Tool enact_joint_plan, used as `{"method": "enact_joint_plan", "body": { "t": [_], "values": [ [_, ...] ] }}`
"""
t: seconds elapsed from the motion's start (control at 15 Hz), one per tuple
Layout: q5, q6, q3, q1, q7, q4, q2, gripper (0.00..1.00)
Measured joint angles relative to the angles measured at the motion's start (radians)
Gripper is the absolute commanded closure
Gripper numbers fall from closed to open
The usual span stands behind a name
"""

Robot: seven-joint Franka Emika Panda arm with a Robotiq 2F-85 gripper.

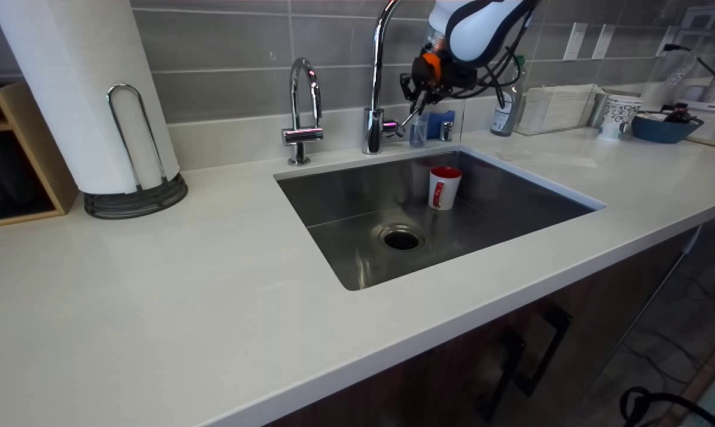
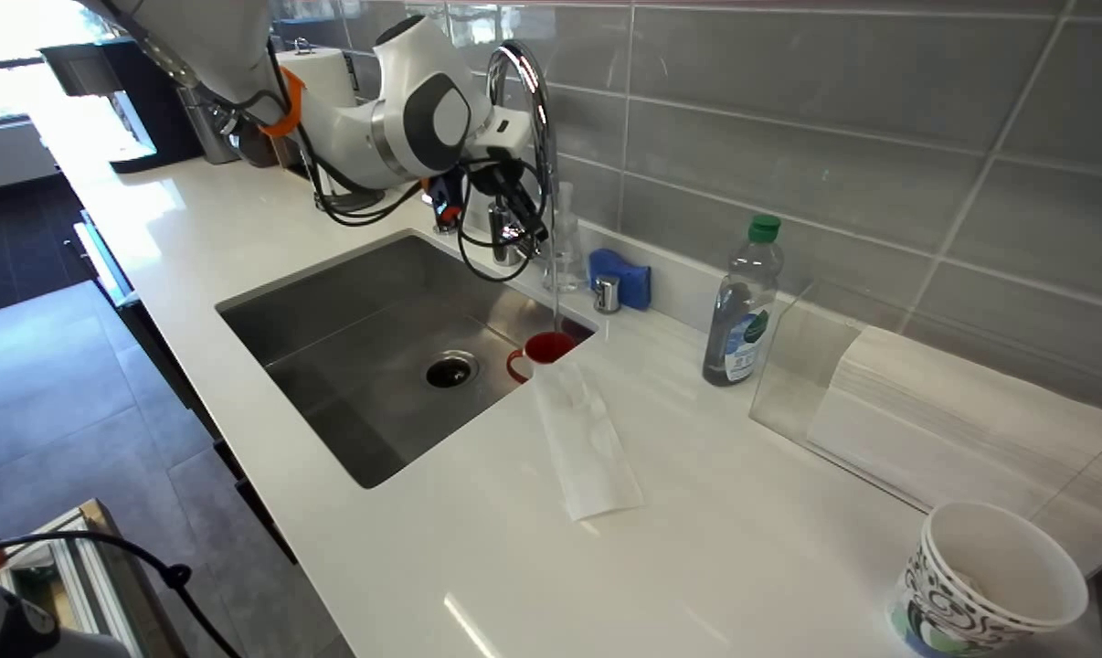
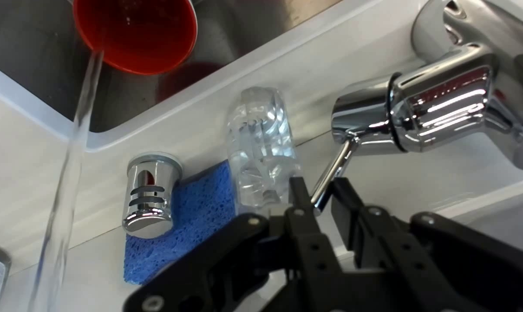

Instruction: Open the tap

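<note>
The tap (image 1: 376, 77) is a tall chrome gooseneck behind the sink; its arch shows in an exterior view (image 2: 531, 82). Its body fills the upper right of the wrist view (image 3: 443, 108), with a thin side lever (image 3: 337, 167) pointing down. My gripper (image 3: 318, 186) is partly open, its two black fingers on either side of the lever's end. Whether they are in firm contact with the lever cannot be told. The gripper is beside the tap in both exterior views (image 1: 420, 101) (image 2: 535, 228). A clear water stream (image 3: 70, 173) falls into a red-lined mug (image 3: 135, 39).
The mug (image 1: 444, 188) stands in the steel sink (image 1: 357, 267). A short chrome tap (image 1: 301, 112) stands beside the tall one. Close to the gripper are a clear bottle (image 3: 261, 147), a blue sponge (image 3: 205, 208) and a chrome cap (image 3: 153, 195). A soap bottle (image 2: 743, 311) stands farther along.
</note>
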Motion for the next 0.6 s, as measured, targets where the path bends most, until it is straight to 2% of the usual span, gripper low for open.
{"method": "enact_joint_plan", "body": {
  "t": [0.33, 0.6],
  "values": [
    [-0.001, 0.054, -0.008, 0.005, -0.098, -0.035, -0.014, 0.95],
    [-0.032, 0.074, -0.039, 0.041, -0.147, -0.058, -0.032, 0.95]
  ]
}}
